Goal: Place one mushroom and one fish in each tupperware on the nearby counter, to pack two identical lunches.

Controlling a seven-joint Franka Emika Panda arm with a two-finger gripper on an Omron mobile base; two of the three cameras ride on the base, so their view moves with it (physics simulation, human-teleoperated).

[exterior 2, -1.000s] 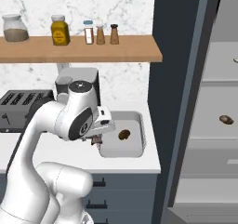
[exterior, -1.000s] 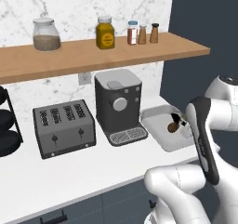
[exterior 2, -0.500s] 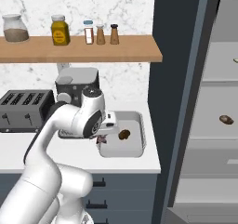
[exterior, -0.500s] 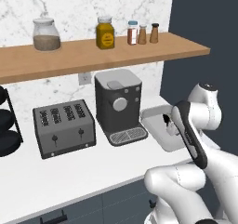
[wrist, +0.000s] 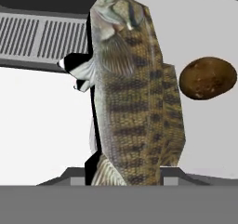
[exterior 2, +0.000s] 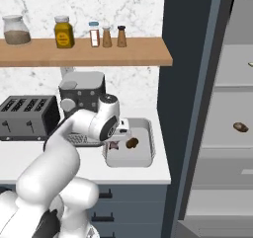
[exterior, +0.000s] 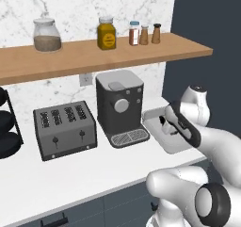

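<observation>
The gripper (wrist: 125, 179) is clamped on a striped brown fish (wrist: 132, 93), which hangs lengthwise from the jaws straight down the hand view, its head end reaching toward the far rim. Under it sits a pale grey tupperware (exterior 2: 146, 155) at the right end of the counter (exterior: 61, 174), just beside the coffee machine (exterior: 120, 106), whose drip grille lines the container's left side. One mushroom (wrist: 208, 77) already lies inside that container, small and brown, off to one side of the fish and apart from it. So I'd judge this first lunch half packed, with the fish about to join the mushroom; I can make out no second container from here, and that whole second lunch looks to be still ahead. More food waits on the open shelves to the right, where a brown lump (exterior 2: 240, 127) rests on one ledge, though I can't tell what it is. Room is snug: the fish hangs partly over the container's edge on the coffee machine side, so it wants shifting toward the mushroom before letting go. The counter ends just past the tupperware, against a dark tall panel. The toaster (exterior: 65, 128) stands well clear to the left.
</observation>
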